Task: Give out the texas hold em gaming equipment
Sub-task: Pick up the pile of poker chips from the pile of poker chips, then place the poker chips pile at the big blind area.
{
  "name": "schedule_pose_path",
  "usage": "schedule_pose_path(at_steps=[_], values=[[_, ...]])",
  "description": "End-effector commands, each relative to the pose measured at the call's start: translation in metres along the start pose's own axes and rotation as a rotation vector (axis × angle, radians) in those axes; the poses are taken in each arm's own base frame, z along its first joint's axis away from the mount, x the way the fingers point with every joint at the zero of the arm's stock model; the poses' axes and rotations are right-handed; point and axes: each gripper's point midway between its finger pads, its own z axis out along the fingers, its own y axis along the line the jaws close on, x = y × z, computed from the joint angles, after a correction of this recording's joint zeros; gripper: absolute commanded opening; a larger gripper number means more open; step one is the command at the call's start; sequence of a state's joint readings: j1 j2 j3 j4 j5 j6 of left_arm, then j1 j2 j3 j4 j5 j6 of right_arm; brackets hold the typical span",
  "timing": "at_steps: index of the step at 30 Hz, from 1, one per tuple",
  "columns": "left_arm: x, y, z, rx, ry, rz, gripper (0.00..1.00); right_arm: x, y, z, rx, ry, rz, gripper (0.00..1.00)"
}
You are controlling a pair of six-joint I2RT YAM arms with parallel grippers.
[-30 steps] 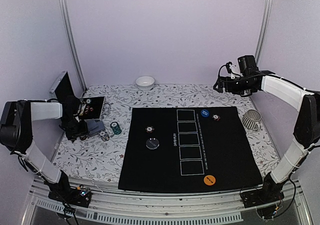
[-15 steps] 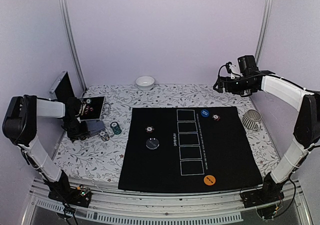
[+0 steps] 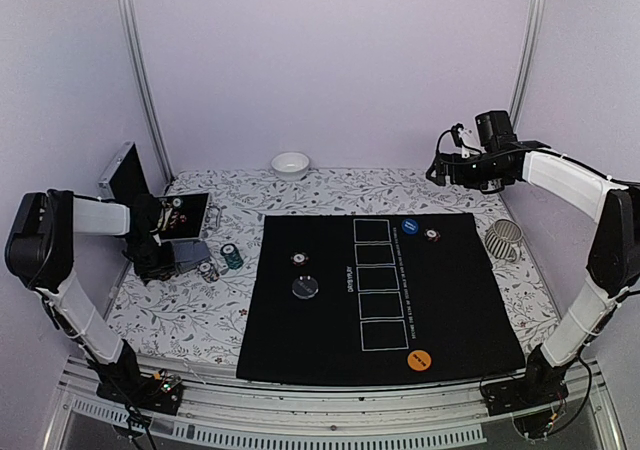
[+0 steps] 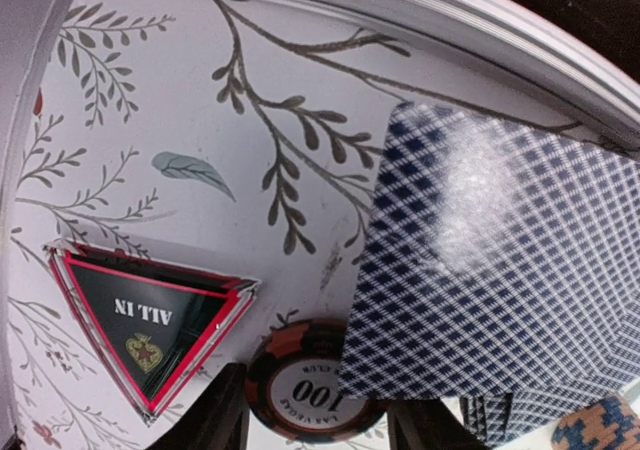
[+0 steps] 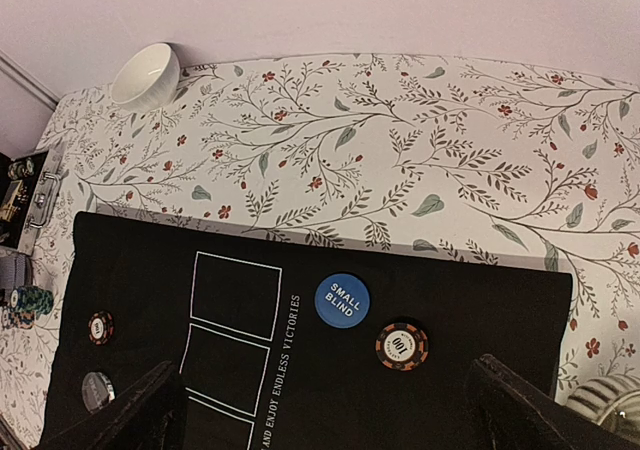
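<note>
Left wrist view: checkered card [image 4: 500, 260] hides part of the chip [image 4: 300, 395].

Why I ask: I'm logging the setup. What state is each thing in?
case: open, lid raised
white bowl: upright
small blind button: face up on the black mat
playing card: face down
all-in marker: face up
right gripper: open, empty
left gripper: astride the 100 chip, grip unclear

We note a blue disc [image 5: 342, 301] and a striped chip [image 5: 402, 346] lying flat, just apart, on the mat's [image 5: 470, 300] far side. An orange disc [image 3: 419, 360] lies at its near edge. Blue-checked cards [image 4: 500, 270] overlap a second chip [image 4: 300, 392] on the counter [image 4: 200, 100].
</note>
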State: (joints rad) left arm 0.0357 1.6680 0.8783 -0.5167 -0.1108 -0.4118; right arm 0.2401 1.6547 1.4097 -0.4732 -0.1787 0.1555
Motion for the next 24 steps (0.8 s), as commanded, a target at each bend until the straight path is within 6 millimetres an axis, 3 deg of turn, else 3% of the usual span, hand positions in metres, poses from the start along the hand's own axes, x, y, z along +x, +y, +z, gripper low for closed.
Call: schedule_pose_path(at_steps=[1, 6, 10, 15, 22, 24], values=[[0.023, -0.006, 0.014, 0.049, 0.096, 0.007, 0.42, -0.004, 0.004, -0.01, -0.013, -0.013, -0.017, 0.99], [0.025, -0.006, 0.009, 0.058, 0.093, 0.018, 0.0, -0.005, 0.006, -0.012, -0.022, -0.018, -0.017, 0.99], [0.021, 0.0, -0.002, 0.027, 0.065, 0.016, 0.0, -0.008, 0.011, -0.016, -0.039, -0.027, -0.018, 0.99], [0.002, 0.002, -0.039, -0.012, -0.018, 0.029, 0.0, -0.012, 0.015, -0.023, -0.059, -0.042, -0.017, 0.99], [-0.019, -0.013, -0.099, 0.004, -0.123, 0.074, 0.0, -0.014, 0.025, -0.029, -0.109, -0.048, -0.006, 0.99], [-0.02, -0.029, -0.119, 0.025, -0.159, 0.117, 0.0, -0.014, 0.028, -0.032, -0.125, -0.051, -0.006, 0.99]])
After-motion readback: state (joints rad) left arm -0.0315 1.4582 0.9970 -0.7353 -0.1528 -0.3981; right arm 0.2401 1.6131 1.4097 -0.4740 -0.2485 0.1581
